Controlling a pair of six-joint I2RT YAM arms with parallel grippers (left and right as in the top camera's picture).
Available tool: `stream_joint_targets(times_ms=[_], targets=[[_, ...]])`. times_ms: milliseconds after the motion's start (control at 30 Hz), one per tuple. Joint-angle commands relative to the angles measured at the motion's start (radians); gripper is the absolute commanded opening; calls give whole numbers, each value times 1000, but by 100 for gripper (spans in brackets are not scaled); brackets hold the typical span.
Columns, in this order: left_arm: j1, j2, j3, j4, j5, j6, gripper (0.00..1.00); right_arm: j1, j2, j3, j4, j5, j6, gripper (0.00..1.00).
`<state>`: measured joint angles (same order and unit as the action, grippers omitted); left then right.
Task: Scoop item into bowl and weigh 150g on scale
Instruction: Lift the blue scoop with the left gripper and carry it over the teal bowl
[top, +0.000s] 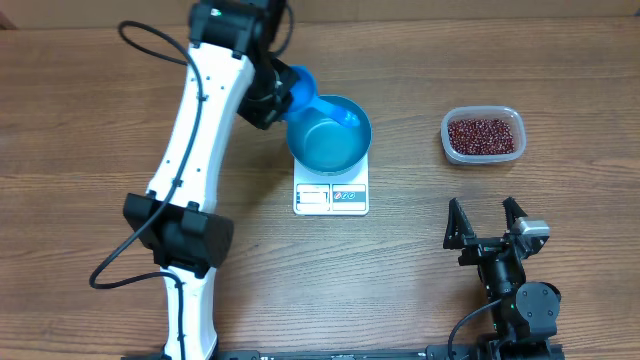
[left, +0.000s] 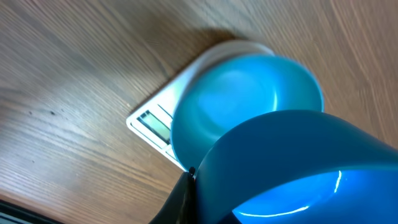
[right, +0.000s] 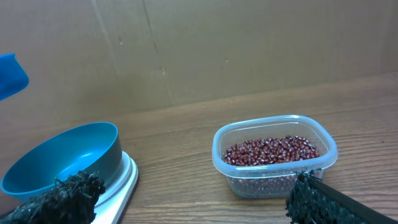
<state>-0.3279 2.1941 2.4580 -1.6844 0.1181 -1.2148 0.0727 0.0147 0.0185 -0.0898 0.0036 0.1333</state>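
The wooden table (top: 420, 270) carries everything, with a cardboard wall behind it in the right wrist view. The white left arm (top: 205, 110) reaches across the table's left half, and the left gripper (top: 268, 98) is clenched on the bright blue scoop (top: 302, 90), which hangs over the bowl's far-left rim. In the left wrist view the scoop fills the lower right, with the bowl just beyond it. The right gripper (top: 483, 215) hovers above the table's near right, released, its 2 fingers spread wide and grasping nothing. The teal bowl (top: 325, 145) sits on the white scale (top: 331, 197), whose display panel and buttons show along the near edge. Well to the right stands 1 clear plastic tub (top: 447, 135), apart from the scale. The red-brown beans (top: 484, 135) lie heaped inside that tub.
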Motion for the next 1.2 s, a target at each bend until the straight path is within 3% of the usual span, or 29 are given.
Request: stream_joint_targets(times_ms=[0,500,800,933,1167], targets=[[-59,3,24,-5,-32,-74,4,4,-11,-10,5,-6,-11,100],[-209,3,24,-5,-91,-279,4,4,-11,-10,10,-6,-11,100],[-214,3,24,-5,-164,-266,4,4,-11,-10,6,-14,-3,100],[-214,3,24,-5,-179,-266,4,4,-11,8,5,-124,0,100],[-214,3,24,-3,-180,-256,4,4,0,218,-180,-156,80,100]])
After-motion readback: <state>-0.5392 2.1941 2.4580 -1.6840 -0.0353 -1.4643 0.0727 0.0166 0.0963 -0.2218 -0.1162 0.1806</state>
